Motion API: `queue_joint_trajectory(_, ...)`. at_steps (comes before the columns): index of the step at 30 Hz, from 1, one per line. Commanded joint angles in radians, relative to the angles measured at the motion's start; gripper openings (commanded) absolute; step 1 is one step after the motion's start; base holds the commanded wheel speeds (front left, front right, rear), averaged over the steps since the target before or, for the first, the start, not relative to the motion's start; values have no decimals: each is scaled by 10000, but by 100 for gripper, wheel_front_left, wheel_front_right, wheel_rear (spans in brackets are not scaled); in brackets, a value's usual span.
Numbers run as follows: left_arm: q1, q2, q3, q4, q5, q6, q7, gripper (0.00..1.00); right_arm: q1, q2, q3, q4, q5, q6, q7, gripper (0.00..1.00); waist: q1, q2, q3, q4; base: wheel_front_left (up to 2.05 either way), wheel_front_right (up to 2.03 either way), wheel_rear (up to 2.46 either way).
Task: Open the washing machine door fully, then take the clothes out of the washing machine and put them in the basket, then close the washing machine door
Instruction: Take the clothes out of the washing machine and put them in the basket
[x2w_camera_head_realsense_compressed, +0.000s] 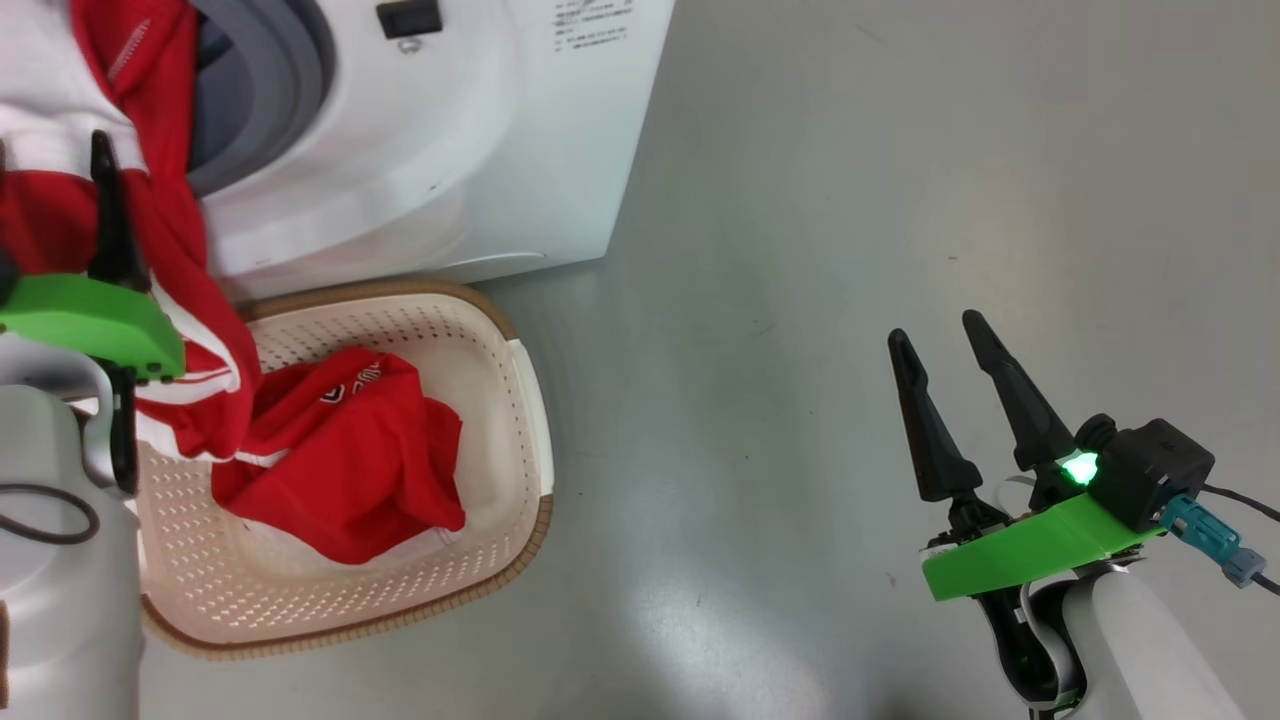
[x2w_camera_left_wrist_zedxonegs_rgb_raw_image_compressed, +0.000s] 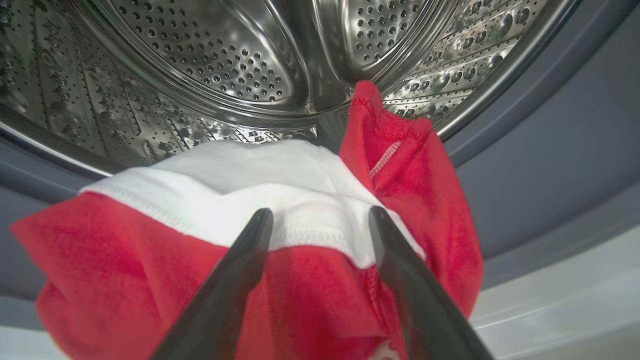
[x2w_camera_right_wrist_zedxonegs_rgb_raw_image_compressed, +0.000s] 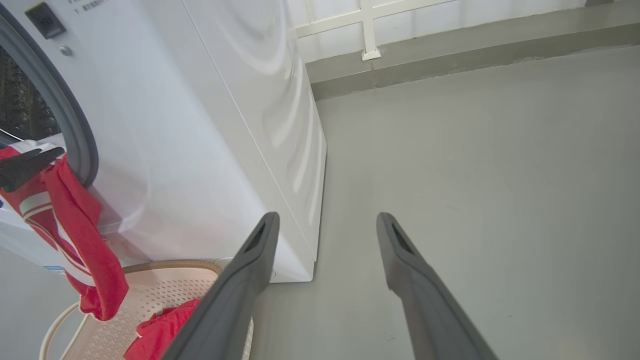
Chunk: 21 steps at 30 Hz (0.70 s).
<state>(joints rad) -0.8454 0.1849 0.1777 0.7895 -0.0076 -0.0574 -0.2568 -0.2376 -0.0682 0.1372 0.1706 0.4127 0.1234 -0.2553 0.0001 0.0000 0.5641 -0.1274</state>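
Up close, the left gripper has its two fingers spread wide, pointing into the washer's mouth. A red garment with a broad white band lies across the gap behind them. The fingers stand apart over the cloth rather than pinching it, so nothing is gripped. One fold of the garment rises toward the steel drum, and the grey seal curves round to the right.

From the head, one dark finger of that gripper shows against the same garment. The garment spills from the opening down the front of the washer, and its lower end hangs over the basket. The basket sits on the floor just in front of the washer. A second garment, red with a little white print, lies crumpled on the basket's bottom.

Well apart to the right, the right gripper hangs over bare floor with its fingers wide open and empty. Its own camera looks past the fingertips at the washer's corner. At the left of that view are the hanging garment and the basket below it.
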Motion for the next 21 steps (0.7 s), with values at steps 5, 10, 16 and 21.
queue_joint_trajectory(5,-197,679,98,128,125,265,-49,100,-59,17,246,-232,5,73,-65,100,-1,0,150,-140,0,0,0)
queue_joint_trajectory(10,-337,834,81,263,76,355,-49,100,-106,32,260,-260,-17,73,-65,100,-1,0,212,-196,0,0,0)
queue_joint_trajectory(16,-348,900,58,238,-2,364,-49,27,-135,41,252,-264,-31,73,-65,100,-1,0,221,-210,0,0,0)
queue_joint_trajectory(21,-265,901,72,148,-104,351,-49,0,-156,45,225,-266,-28,73,-65,100,-1,0,221,-204,0,0,0)
